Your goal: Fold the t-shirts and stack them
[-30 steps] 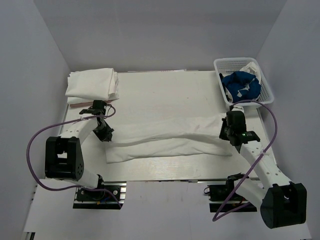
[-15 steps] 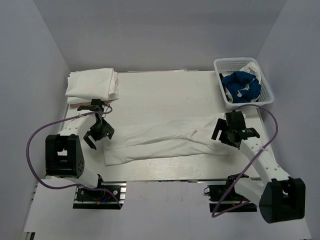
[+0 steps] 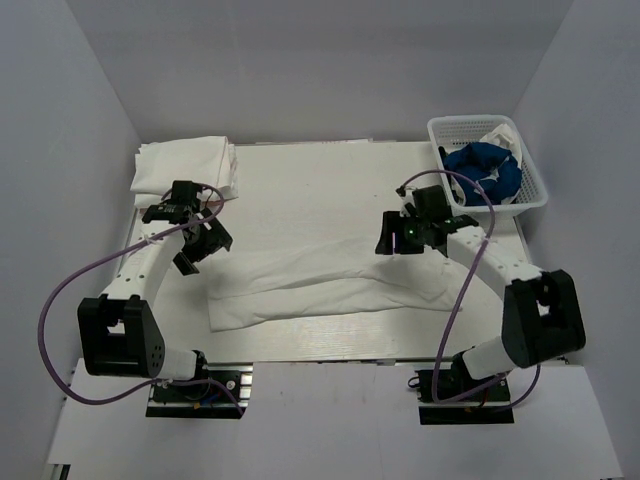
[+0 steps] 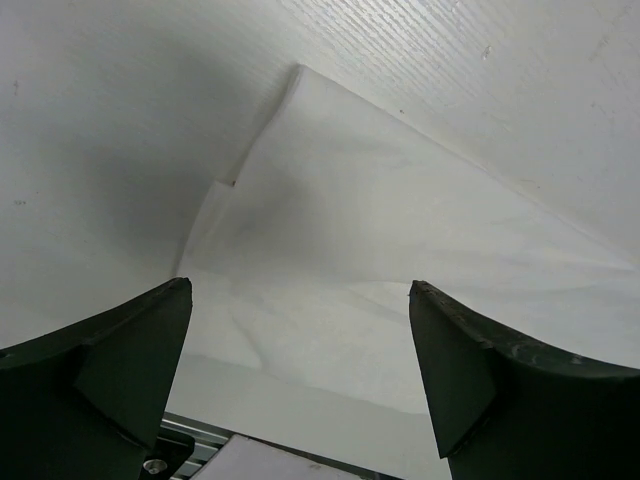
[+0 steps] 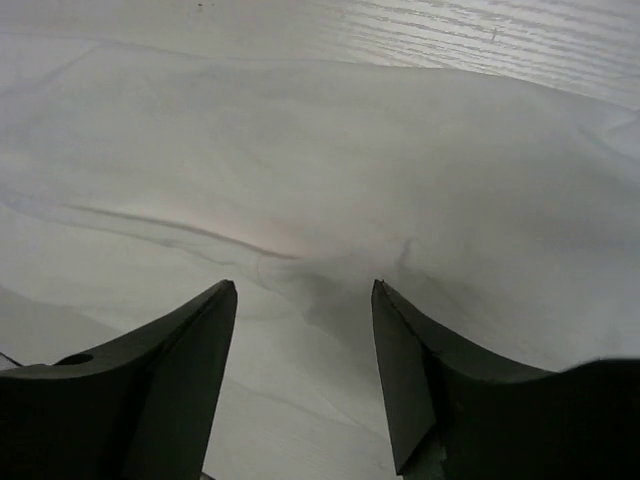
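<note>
Table (image 3: 330,175), white; long folded white t-shirt (image 3: 330,285) across its near half; folded white stack (image 3: 185,165), far-left corner; basket (image 3: 533,175), far right, holding blue t-shirt (image 3: 485,172); left gripper (image 4: 298,290), right gripper (image 5: 304,290), fingers spread, empty, above the long shirt.

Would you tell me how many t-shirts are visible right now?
4 at least: a white t-shirt lying mid-table, a folded white pile at the far left that may hold several, and a blue t-shirt plus white cloth in the basket.
</note>
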You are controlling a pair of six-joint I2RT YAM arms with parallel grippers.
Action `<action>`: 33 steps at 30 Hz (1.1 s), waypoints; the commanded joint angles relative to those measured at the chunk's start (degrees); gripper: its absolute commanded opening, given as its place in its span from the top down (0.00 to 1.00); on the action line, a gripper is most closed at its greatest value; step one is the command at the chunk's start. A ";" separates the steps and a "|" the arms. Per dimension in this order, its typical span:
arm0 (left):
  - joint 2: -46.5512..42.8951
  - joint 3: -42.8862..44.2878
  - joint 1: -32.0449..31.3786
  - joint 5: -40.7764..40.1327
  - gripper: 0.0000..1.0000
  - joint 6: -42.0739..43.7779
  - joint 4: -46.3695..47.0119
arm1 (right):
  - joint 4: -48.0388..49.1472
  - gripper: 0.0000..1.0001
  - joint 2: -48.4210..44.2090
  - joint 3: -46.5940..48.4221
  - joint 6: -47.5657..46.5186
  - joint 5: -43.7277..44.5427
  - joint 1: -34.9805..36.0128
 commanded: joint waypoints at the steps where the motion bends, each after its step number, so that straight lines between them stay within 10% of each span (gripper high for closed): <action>1: -1.39 0.21 -0.09 1.10 0.01 1.10 1.19 | -1.08 0.40 3.85 4.30 -1.23 1.89 2.91; 3: -1.39 -0.32 -0.09 1.10 0.01 1.10 1.19 | -2.65 0.55 6.85 4.75 -0.10 8.38 4.15; 17: -1.92 -1.46 -0.09 2.68 0.01 2.15 2.34 | -4.15 0.45 11.86 5.98 1.31 21.68 6.88; 24: -1.92 -1.99 -0.09 3.20 0.01 2.15 2.34 | -4.33 1.00 10.65 5.37 0.79 15.70 7.40; 33: -1.39 -1.99 -0.09 4.26 0.01 2.15 2.95 | -11.95 1.00 -0.86 -0.77 5.79 1.37 8.02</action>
